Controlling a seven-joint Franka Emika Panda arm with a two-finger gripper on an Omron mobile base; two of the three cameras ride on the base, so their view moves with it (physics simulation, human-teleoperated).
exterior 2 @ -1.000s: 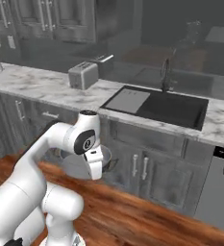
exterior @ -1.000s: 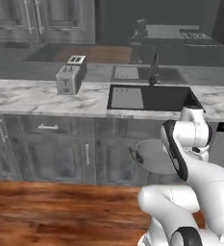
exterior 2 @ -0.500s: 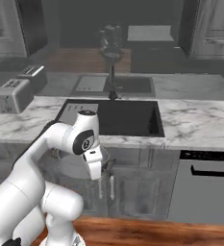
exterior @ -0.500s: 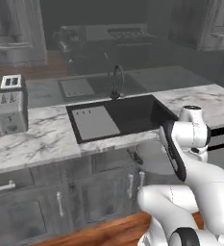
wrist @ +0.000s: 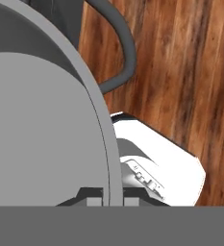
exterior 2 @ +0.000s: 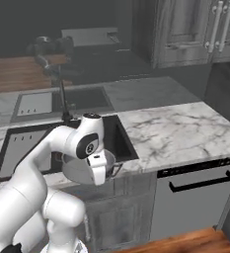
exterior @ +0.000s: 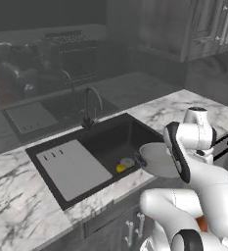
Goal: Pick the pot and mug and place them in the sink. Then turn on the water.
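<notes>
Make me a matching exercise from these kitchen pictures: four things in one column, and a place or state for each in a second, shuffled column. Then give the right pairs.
Things:
1. pot
2. faucet
3. drain panel
4. dishwasher

Places or states:
A. lies flat in the left part of the sink
B. stands at the sink's back edge, no water running
C. held in the fingers at the counter's front edge, beside the sink
D. sits under the marble counter, right of the sink

Pairs: 1-C, 2-B, 3-A, 4-D
</notes>
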